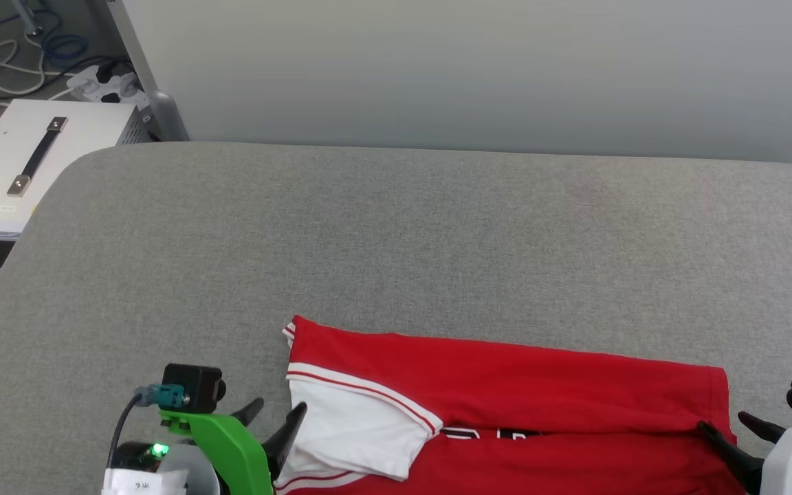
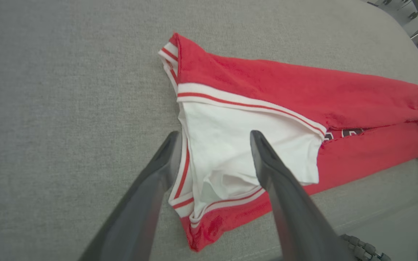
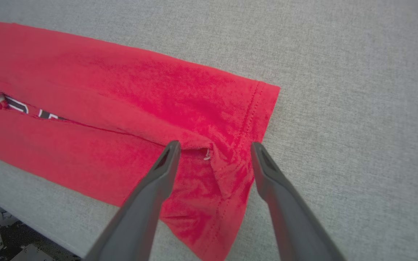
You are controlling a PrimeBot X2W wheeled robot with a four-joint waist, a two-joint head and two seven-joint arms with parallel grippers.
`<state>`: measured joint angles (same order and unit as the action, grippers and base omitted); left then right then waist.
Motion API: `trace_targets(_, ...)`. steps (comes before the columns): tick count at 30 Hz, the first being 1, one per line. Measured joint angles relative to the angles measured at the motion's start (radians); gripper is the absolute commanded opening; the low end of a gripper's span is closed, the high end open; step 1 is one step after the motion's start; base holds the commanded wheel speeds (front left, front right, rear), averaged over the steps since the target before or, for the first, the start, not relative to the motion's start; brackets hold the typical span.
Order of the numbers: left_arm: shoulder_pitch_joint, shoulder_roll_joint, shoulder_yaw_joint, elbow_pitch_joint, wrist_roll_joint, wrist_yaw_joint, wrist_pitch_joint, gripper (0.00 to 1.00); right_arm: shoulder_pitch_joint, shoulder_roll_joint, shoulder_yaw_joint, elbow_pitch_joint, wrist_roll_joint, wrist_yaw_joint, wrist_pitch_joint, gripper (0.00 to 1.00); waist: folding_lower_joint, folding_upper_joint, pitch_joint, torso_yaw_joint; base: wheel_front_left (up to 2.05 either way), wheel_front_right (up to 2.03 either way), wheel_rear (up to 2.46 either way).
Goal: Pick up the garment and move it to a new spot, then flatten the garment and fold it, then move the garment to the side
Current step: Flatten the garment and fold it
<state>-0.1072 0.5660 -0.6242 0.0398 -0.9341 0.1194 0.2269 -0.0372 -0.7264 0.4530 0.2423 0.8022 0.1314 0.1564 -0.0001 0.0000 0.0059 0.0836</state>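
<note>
The garment (image 1: pixel 506 385) is a red jersey T-shirt with a white striped sleeve, lying folded lengthwise near the front edge of the grey table (image 1: pixel 396 234). A strip of black lettering shows along the fold. My left gripper (image 1: pixel 279 416) hangs open over the white sleeve (image 2: pixel 227 145) at the garment's left end, with nothing held. At the right end my right gripper (image 1: pixel 729 426) is open too. In the right wrist view its fingers (image 3: pixel 158 177) straddle the hem corner of the garment (image 3: pixel 165 105) without gripping it.
A white cabinet (image 1: pixel 31 165) with a handle stands off the table's far left corner, with cables and a power strip (image 1: pixel 104 86) on the floor behind it. A pale wall runs along the table's back edge. Bare grey table stretches beyond the garment.
</note>
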Motion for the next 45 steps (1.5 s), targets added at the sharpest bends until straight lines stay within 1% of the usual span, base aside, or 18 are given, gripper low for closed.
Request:
trace_targets(2,-0.002,0.004,0.013,-0.021,0.065,0.011,-0.073,1.00,0.014,0.009,-0.045,-0.015,0.031,0.000,0.052,1.00,0.0000,0.0000,-0.011,-0.003,0.00,0.00,0.00)
trace_targets(3,-0.003,-0.006,0.026,-0.043,0.099,0.011,-0.164,1.00,0.038,0.031,-0.112,-0.045,0.051,0.000,0.141,1.00,0.0000,0.0000,-0.017,-0.007,0.00,0.00,0.00)
trace_targets(4,-0.013,-0.026,0.033,-0.052,0.150,-0.011,-0.280,1.00,0.051,0.071,-0.234,-0.074,0.027,0.000,0.249,1.00,0.0000,0.0000,-0.007,-0.005,0.00,0.00,0.00)
trace_targets(8,-0.033,-0.057,0.048,-0.053,0.205,-0.020,-0.415,1.00,0.051,0.146,-0.367,-0.095,-0.036,0.000,0.347,1.00,0.0000,0.0000,0.009,0.002,0.00,0.00,0.00)
trace_targets(11,-0.048,-0.090,0.051,-0.053,0.235,-0.032,-0.459,1.00,0.051,0.207,-0.457,-0.103,-0.094,0.000,0.428,1.00,0.0000,0.0000,0.023,0.011,0.00,0.00,0.00)
trace_targets(15,-0.063,-0.110,0.065,-0.040,0.313,-0.043,-0.481,1.00,0.050,0.297,-0.556,-0.123,-0.146,0.000,0.534,1.00,0.0000,0.0000,0.045,0.024,0.00,0.00,0.00)
trace_targets(17,-0.064,-0.129,0.090,-0.041,0.361,-0.046,-0.482,1.00,0.049,0.336,-0.605,-0.129,-0.174,0.000,0.574,1.00,0.0000,0.0000,0.054,0.031,0.00,0.00,0.00)
trace_targets(20,-0.061,-0.172,0.156,-0.060,0.445,-0.066,-0.483,1.00,0.046,0.391,-0.666,-0.143,-0.217,0.000,0.618,1.00,0.0000,0.0000,0.070,0.043,0.00,0.00,0.00)
trace_targets(24,-0.031,-0.219,0.229,-0.049,0.513,-0.098,-0.483,1.00,0.041,0.428,-0.702,-0.151,-0.277,0.000,0.642,1.00,0.0000,0.0000,0.090,0.055,0.00,0.00,0.00)
trace_targets(30,0.017,-0.296,0.305,-0.017,0.595,-0.178,-0.483,1.00,0.041,0.469,-0.729,-0.130,-0.318,0.000,0.652,1.00,0.0000,0.0000,0.116,0.068,0.00,0.00,0.00)
trace_targets(33,0.024,-0.324,0.337,-0.007,0.617,-0.206,-0.483,1.00,0.040,0.475,-0.733,-0.118,-0.323,0.000,0.653,1.00,0.0001,0.0000,0.127,0.072,0.00,0.00,0.00)
trace_targets(37,0.024,-0.351,0.373,0.000,0.644,-0.230,-0.483,1.00,0.038,0.489,-0.731,-0.102,-0.323,0.000,0.653,1.00,0.0000,0.0000,0.144,0.075,0.00,0.00,0.00)
trace_targets(45,0.022,-0.372,0.404,0.011,0.666,-0.243,-0.483,1.00,0.028,0.501,-0.666,-0.076,-0.294,-0.003,0.628,1.00,0.0000,-0.0001,0.170,0.074,0.00,0.00,0.00)
